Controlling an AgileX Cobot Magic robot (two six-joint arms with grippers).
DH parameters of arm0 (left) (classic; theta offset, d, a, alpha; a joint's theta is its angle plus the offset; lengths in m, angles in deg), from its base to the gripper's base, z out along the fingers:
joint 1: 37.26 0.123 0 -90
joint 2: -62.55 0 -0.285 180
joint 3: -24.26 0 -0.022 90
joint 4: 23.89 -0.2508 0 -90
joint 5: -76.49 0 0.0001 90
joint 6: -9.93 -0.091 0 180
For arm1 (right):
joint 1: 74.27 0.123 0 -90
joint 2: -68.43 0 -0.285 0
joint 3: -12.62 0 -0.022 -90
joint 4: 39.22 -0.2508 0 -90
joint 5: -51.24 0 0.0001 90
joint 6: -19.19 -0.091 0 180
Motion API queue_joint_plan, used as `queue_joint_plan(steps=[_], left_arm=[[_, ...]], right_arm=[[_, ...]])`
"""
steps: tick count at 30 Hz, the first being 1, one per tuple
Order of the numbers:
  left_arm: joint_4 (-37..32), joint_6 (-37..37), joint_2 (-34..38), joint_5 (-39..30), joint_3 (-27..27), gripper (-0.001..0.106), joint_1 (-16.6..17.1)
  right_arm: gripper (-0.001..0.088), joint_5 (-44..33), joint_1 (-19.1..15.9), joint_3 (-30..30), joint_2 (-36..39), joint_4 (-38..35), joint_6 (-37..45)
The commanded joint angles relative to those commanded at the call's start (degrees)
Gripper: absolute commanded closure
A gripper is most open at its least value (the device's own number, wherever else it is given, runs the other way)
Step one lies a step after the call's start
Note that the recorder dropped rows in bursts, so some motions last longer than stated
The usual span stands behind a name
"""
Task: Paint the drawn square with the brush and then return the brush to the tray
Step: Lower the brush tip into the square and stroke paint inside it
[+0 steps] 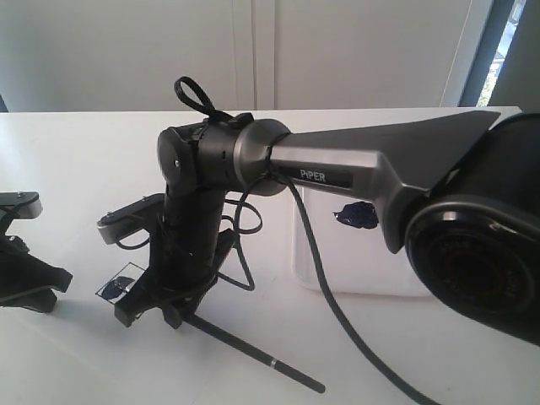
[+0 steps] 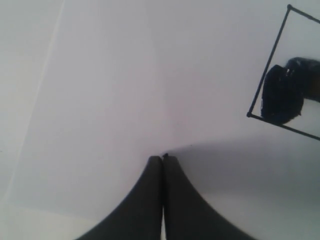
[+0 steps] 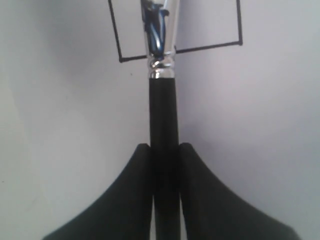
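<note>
right claw point(image 3: 165, 148): we pinch the brush point(image 3: 162, 110) near its ferrule, tip inside the drawn square point(image 3: 205, 25)
stroke: we keep pressure light, sweeps short, inside the lines
left claw point(image 2: 163, 159): pressed together, empty, near the square
tray point(image 1: 337, 270): farther back on the bench point(image 1: 76, 143)

You have two grippers to count: the left gripper point(image 2: 163, 157) and the right gripper point(image 3: 165, 147). Only one arm point(image 1: 337, 164) shows at full length, the right one.

There is one brush point(image 3: 163, 115), with one silver ferrule point(image 3: 161, 35) and one pale ring point(image 1: 274, 364) near the handle's end.

You can count one drawn square point(image 2: 300, 35) on one sheet of white paper point(image 2: 100, 100). One white tray point(image 1: 371, 261) sits on the one tabletop point(image 1: 84, 152).

Dark paint patches come to two: one blob point(image 1: 356, 216) on the tray and one smear point(image 2: 282, 95) inside the drawn square.

One thick black cable point(image 1: 337, 312) trails across the tabletop.
</note>
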Motion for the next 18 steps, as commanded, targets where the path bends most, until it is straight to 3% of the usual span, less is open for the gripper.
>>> queue_joint_plan(steps=[18], left_arm=[[0.0, 0.0, 0.0, -0.11, 0.0, 0.105, 0.0]], right_arm=[[0.0868, 1.76, -0.64, 0.0, 0.0, 3.76, -2.72]])
